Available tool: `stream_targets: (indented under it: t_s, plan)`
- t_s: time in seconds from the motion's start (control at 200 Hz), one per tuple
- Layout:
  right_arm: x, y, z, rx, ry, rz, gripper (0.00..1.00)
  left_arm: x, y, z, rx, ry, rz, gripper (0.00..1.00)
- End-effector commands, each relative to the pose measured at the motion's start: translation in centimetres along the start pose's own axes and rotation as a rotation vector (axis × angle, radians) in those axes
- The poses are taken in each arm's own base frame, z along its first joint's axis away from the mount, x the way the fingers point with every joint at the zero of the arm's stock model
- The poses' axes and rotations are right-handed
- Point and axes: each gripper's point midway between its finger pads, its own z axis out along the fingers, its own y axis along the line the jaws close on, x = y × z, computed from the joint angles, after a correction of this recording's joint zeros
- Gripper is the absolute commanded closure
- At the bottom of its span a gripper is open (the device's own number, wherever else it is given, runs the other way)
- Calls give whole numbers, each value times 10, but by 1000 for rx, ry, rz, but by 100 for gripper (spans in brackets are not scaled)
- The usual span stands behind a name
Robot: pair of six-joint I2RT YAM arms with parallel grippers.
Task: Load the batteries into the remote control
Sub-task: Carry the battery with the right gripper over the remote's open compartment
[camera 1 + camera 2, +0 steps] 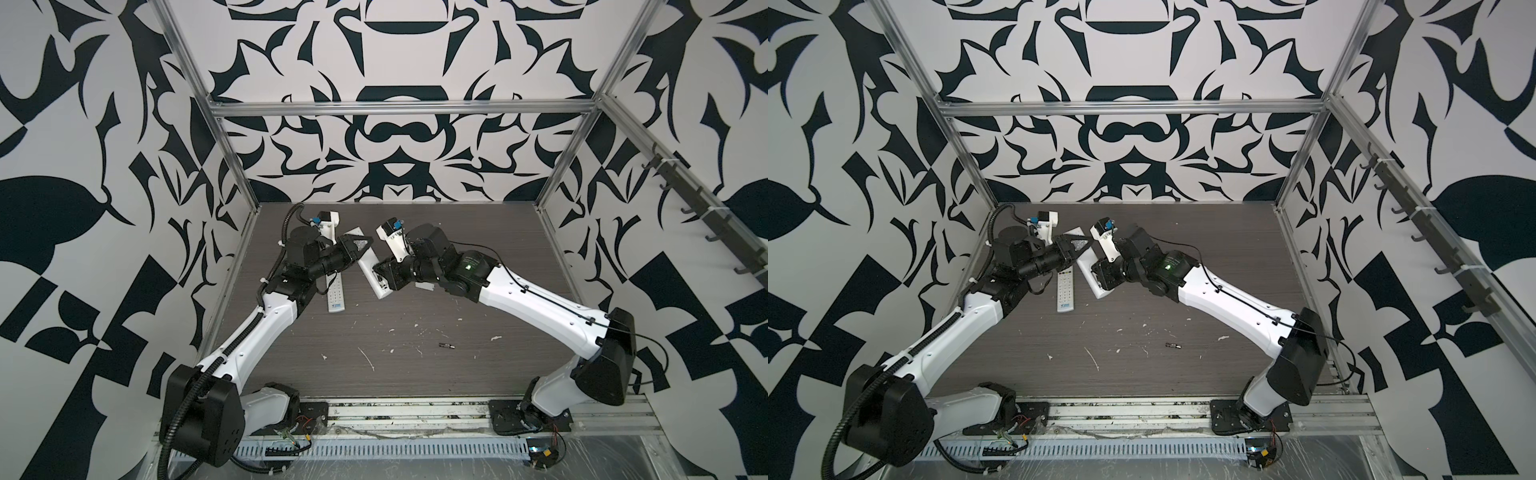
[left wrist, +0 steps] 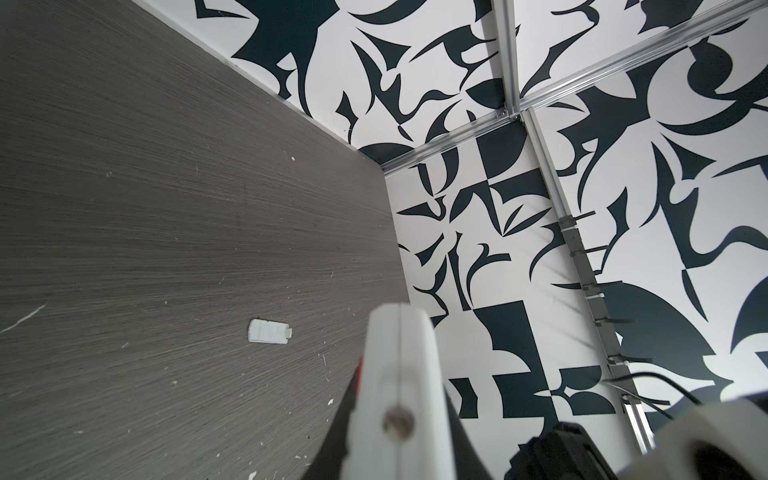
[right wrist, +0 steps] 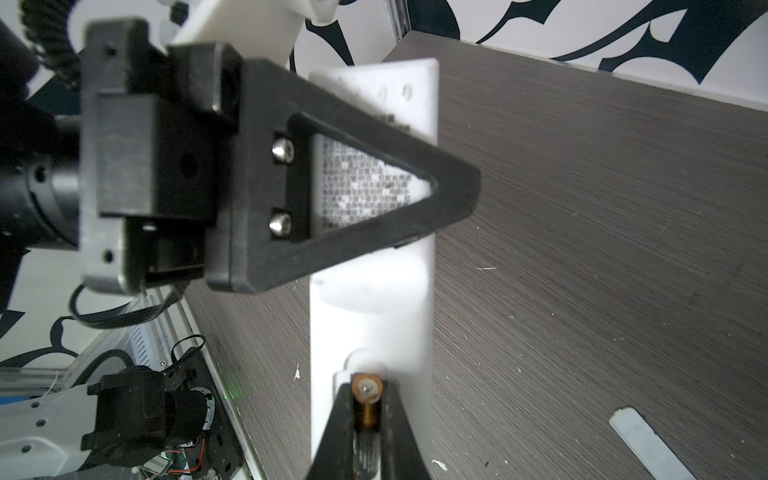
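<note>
wood-grain table (image 1: 519, 232) with remote (image 1: 336, 293), battery (image 1: 446, 344), scraps (image 1: 365, 357)

Left arm (image 1: 249, 336) rises from 7 o'clock and right arm (image 1: 540, 303) from 5 o'clock, both bent inward. Left gripper (image 1: 366, 244) points to 2 o'clock, right gripper (image 1: 378, 276) to 9, both jaws pinched tight.

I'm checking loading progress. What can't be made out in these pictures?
- Compartment contents of the face-down remote: covered by the right pincer and its battery, right wrist and both top views.
- Polarity of the loose battery: too small, both top views.
- Tips of the left pincer: blurred, too close, left wrist view.
</note>
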Motion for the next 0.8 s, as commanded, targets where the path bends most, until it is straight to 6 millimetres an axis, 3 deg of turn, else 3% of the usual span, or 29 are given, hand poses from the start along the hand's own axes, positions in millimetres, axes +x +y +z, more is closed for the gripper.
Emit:
stream_targets:
  t_s: [0.0,0.625,0.795]
  plan:
    - [-16,10,-8,-19,-43,-21,100,-6,-14,-6,48,-32,14,100]
    - [11,12,-1,-56,52,39,100,-11,-14,2,64,-34,13,100]
    - [8,14,-2,-64,47,36,86,-13,-14,4,70,-35,15,100]
